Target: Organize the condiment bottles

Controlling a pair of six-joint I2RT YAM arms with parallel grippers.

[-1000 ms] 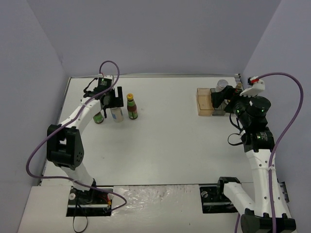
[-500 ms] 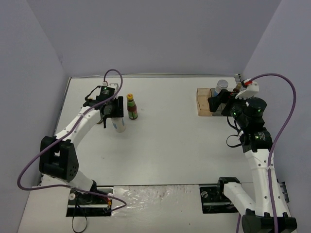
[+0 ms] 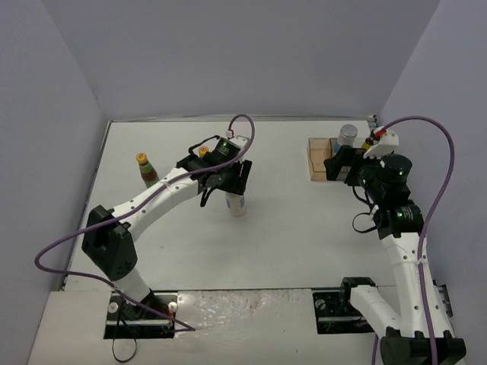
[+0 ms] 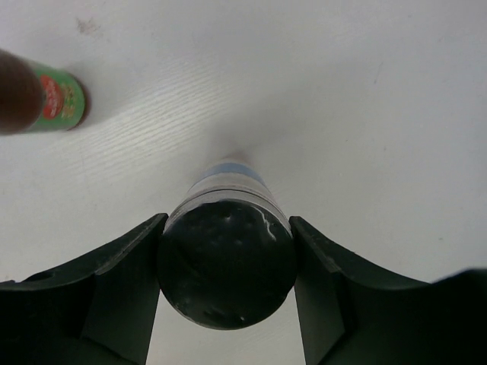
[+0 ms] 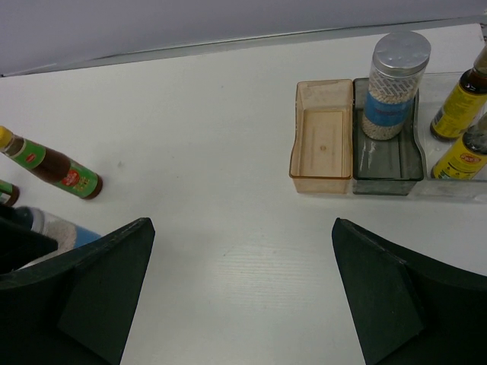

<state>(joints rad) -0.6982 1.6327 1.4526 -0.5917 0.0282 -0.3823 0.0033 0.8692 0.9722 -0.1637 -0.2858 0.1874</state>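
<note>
My left gripper [image 3: 232, 182] is shut on a silver-topped white-blue cylinder [image 3: 238, 204], holding it by the top over the middle of the table. In the left wrist view the cylinder [image 4: 226, 262] fills the gap between the fingers. Two dark bottles with yellow caps stand at the back left: one [image 3: 144, 169] in the open, the other [image 3: 203, 152] partly hidden behind my left arm. The second cylinder [image 5: 392, 84] stands in the grey compartment [image 5: 384, 163]. Two yellow-labelled bottles [image 5: 456, 106] [image 5: 464, 156] stand in the clear compartment beside it. My right gripper [image 5: 243, 296] is open and empty near the tray.
The tray's orange compartment [image 5: 322, 137] holds nothing. The tray [image 3: 319, 161] sits at the back right, close to the back wall. The right wrist view also shows a dark bottle [image 5: 53, 169] and the held cylinder [image 5: 53, 226] at far left.
My left arm has swung from the back left toward the table's middle, carrying the cylinder away from the two dark bottles. My right gripper has shifted slightly near the tray.
</note>
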